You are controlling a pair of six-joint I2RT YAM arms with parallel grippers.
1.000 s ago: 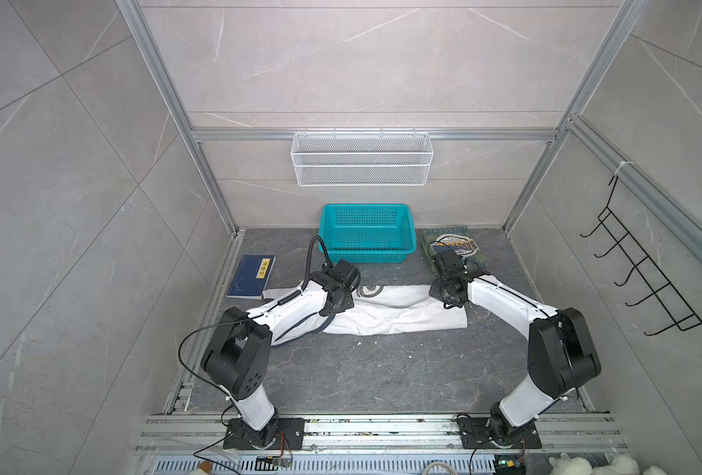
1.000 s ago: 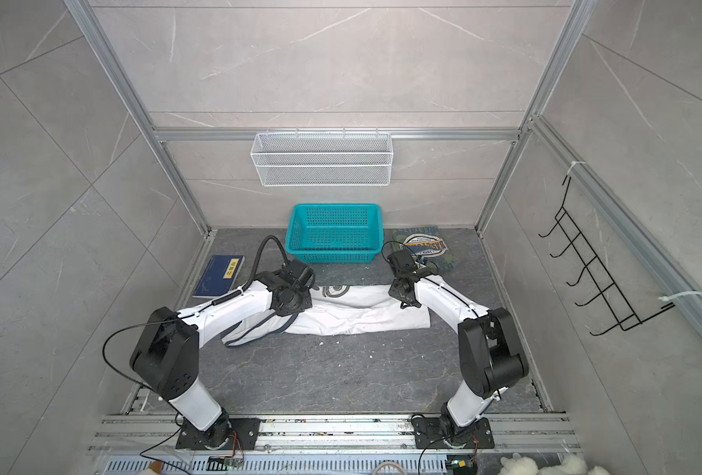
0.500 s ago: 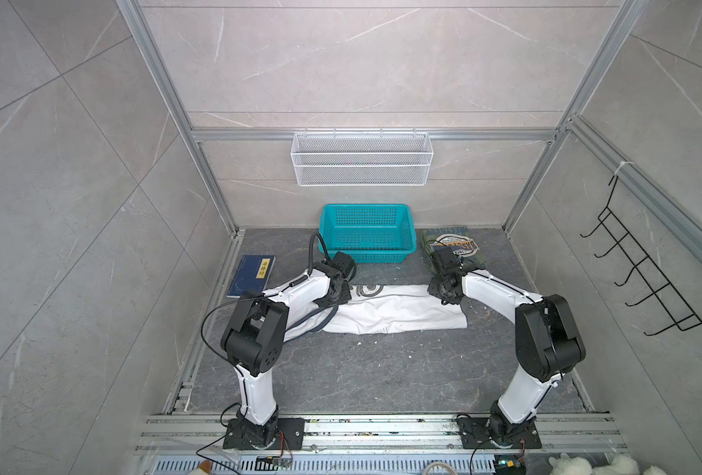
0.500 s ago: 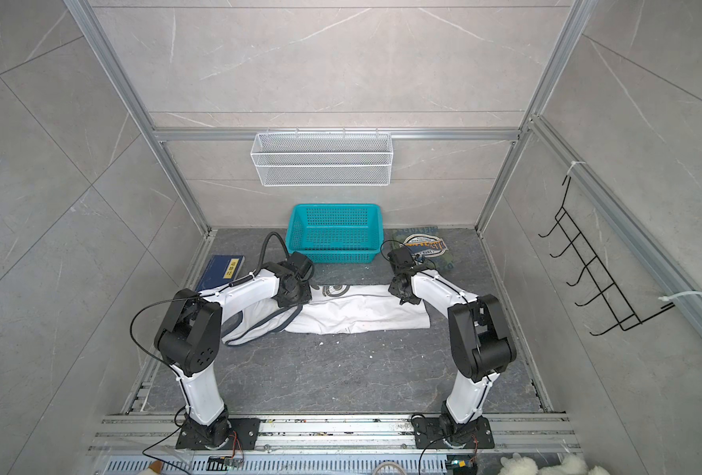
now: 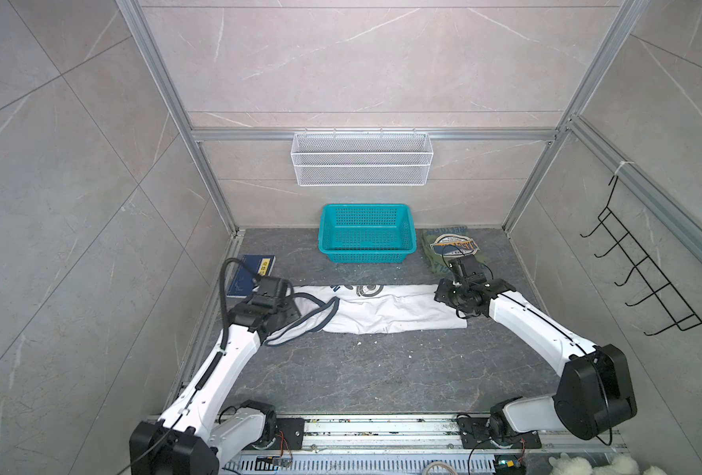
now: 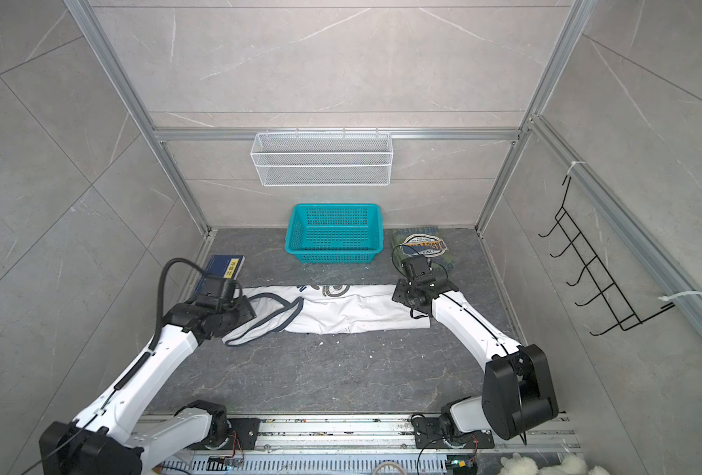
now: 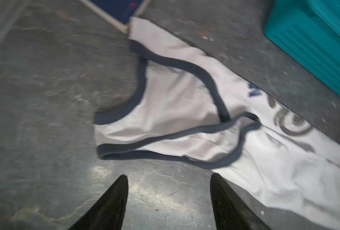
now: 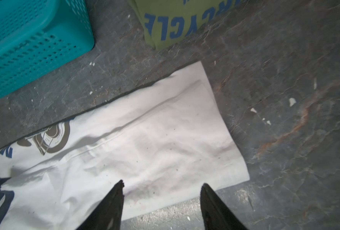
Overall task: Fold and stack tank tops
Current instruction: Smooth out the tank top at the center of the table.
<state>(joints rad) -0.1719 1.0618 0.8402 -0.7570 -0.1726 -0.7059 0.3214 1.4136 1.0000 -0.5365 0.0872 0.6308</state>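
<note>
Left arm (image 5: 226,357), right arm (image 5: 538,325) reach low over floor (image 5: 361,370): left gripper (image 7: 168,175) at strap end, right gripper (image 8: 162,182) at hem end of white tank top (image 5: 382,312); both jaws parted, empty. Top lies mid-floor, long axis left-right, straps toward left arm. Olive tank top (image 5: 435,246) folded beside teal basket (image 5: 366,256), lettering "CYCLE" legible.

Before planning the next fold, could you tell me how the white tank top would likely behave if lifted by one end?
Probably floppy: the white tank top lies flat and wrinkled, so a lifted end should sag. Its trimmed straps lie in loose loops and may dangle.
</note>
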